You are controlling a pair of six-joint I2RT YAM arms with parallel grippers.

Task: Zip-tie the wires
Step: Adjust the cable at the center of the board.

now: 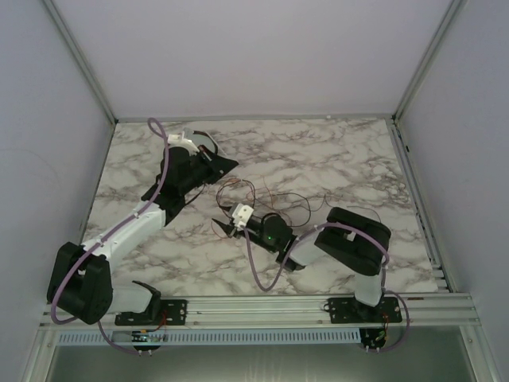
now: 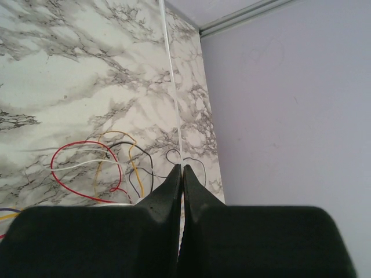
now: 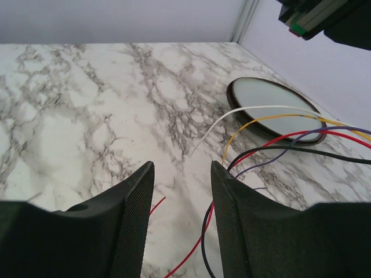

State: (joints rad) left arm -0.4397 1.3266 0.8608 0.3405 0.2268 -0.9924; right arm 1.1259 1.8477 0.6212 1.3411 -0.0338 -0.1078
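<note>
The wires (image 1: 266, 195) lie as a loose tangle of thin coloured strands on the marble table, between the two arms. In the left wrist view the wires (image 2: 87, 142) loop red, yellow, black and white just beyond my left gripper (image 2: 181, 167). That gripper is shut on a thin white zip tie (image 2: 171, 75), which runs straight up from its tips. My left gripper (image 1: 229, 164) hangs over the far left of the tangle. My right gripper (image 3: 181, 165) is open, low over the table. A red and a black strand of the wires (image 3: 272, 141) pass loosely along its right finger.
A round dark-rimmed dish (image 3: 272, 107) lies flat on the table beyond the right gripper, with wires crossing its near edge. The enclosure's lilac wall (image 2: 290, 116) stands well beyond the left gripper's tips. Metal frame rails border the table (image 1: 358, 151).
</note>
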